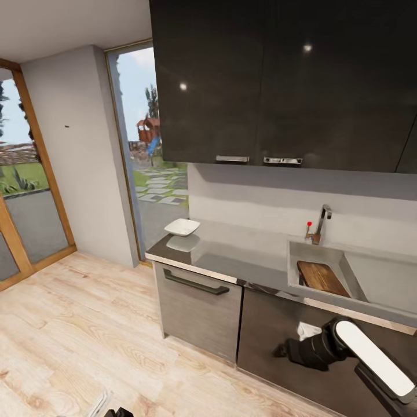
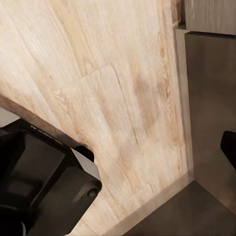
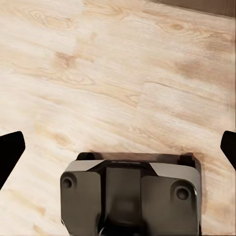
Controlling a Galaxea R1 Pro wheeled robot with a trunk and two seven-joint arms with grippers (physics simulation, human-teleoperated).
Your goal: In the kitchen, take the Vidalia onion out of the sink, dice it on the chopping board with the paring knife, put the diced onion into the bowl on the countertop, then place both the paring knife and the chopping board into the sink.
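The white bowl (image 1: 182,227) stands at the left end of the glossy grey countertop (image 1: 243,249). The dark brown chopping board (image 1: 322,278) leans inside the steel sink (image 1: 353,272), below the chrome tap (image 1: 320,223) with its red knob (image 1: 309,223). The onion, the diced onion and the paring knife are out of view. My right gripper (image 1: 284,350) hangs low in front of the cabinet doors; it is open and empty, and its fingertips (image 3: 10,152) sit at the edges of the right wrist view, over the floor. My left gripper (image 2: 118,147) is open too, above the floorboards.
Grey cabinet fronts with a dark bar handle (image 1: 196,283) run under the counter, and dark wall cupboards (image 1: 278,81) hang above. Light wood floor (image 1: 81,330) spreads to the left toward glass doors (image 1: 29,191). My dark base (image 3: 130,196) is below both wrists.
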